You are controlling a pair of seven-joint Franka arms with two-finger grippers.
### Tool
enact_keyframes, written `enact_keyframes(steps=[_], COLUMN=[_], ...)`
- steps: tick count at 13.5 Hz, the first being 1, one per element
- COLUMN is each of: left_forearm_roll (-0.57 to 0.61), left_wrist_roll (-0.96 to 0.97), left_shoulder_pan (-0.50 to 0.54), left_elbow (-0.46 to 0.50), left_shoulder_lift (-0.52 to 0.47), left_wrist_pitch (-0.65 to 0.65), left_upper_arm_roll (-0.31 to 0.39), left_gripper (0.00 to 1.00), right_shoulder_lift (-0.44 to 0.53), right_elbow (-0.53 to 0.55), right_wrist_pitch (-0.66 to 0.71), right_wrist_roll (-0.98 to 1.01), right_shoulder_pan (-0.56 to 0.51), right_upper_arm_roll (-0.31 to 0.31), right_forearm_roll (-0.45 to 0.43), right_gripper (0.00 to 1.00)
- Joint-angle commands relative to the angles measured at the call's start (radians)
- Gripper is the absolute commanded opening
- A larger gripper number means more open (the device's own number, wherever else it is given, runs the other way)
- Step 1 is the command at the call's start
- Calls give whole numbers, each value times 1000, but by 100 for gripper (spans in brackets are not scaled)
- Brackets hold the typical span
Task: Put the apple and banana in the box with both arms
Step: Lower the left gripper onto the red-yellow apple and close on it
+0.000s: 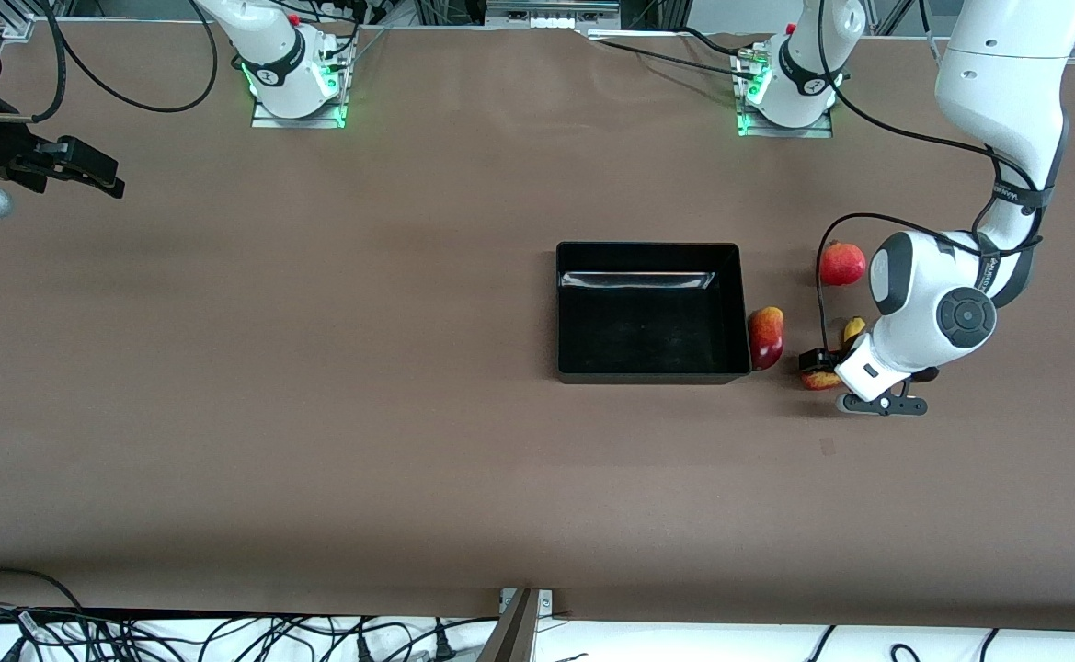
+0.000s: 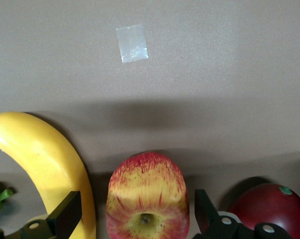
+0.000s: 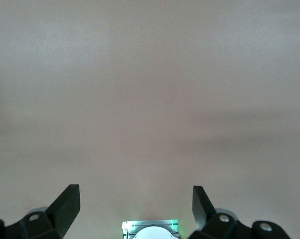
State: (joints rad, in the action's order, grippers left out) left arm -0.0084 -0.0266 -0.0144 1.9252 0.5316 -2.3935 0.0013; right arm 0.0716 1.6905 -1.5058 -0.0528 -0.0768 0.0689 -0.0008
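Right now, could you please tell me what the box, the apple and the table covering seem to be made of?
The box looks like glossy black plastic: a bright glare streak runs along its inner wall. The apple has a smooth, faintly waxy skin, red streaked over yellow; real or imitation, I cannot tell. The table covering appears to be a matte brown sheet, perhaps paper or fabric, showing no glare.

Apple [image 2: 147, 196]: red streaks over yellow; banana [image 2: 45, 164]: plain yellow; box [image 1: 652, 363]: glossy black; table [image 1: 316, 368]: brown; pomegranate [image 1: 842, 264]: plain red; tape patch [image 2: 132, 43], upper frame: pale grey
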Motion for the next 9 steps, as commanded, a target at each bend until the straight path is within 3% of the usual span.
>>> enact_keyframes(steps=[1,9], left_forearm_roll=[-8,-15], left_wrist_roll=[4,22], left_shoulder_pan=[-9,-10], left_elbow=[11,29], left_shoulder_lift=[19,34], left_wrist_pitch=[-49,-90], left_upper_arm_roll=[2,0], left_gripper=[100,100], right_shoulder_lift=[-9,-9], right_elbow=[-22,-20], right_wrist_pitch=[19,27], right_wrist_roll=[2,1], right_shoulder_pan=[-14,-14], right_upper_arm_roll=[12,12], right_forearm_roll=[4,4], right_gripper=[100,100])
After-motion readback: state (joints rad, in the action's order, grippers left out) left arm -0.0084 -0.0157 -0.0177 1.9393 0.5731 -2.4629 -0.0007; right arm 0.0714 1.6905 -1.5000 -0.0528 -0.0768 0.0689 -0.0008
